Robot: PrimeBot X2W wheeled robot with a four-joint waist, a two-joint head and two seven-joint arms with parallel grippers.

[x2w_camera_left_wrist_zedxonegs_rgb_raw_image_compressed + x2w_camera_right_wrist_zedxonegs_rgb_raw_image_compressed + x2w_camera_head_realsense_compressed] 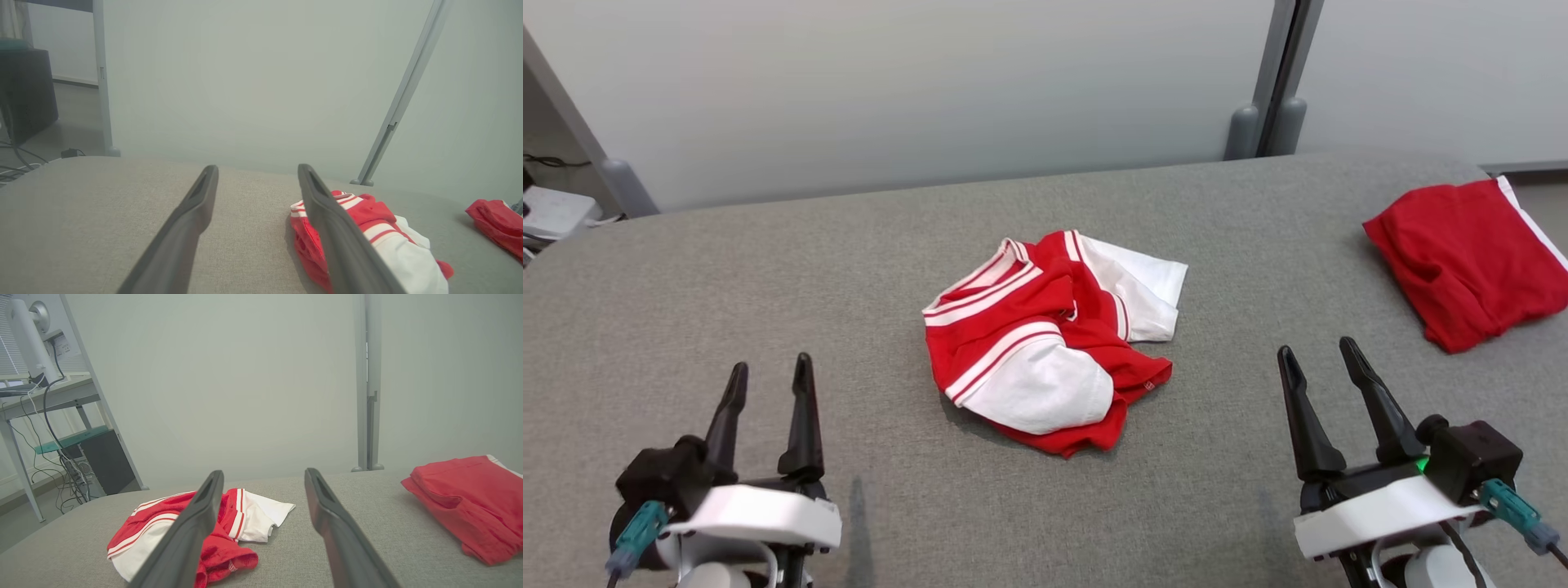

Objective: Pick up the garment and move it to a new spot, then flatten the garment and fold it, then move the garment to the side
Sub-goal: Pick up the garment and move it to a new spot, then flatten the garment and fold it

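Garment lies crumpled mid-table, between my 2 grippers, touching neither. Left gripper and right gripper both have fingers apart, empty. I judge it light, limp, unbreakable; I'd pinch the thick striped band.

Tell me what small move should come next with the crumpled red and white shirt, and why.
Probably bring the left gripper to the near edge of the red and white shirt to start flattening it: the shirt lies crumpled on the table, and that gripper and the right gripper stand open and empty.
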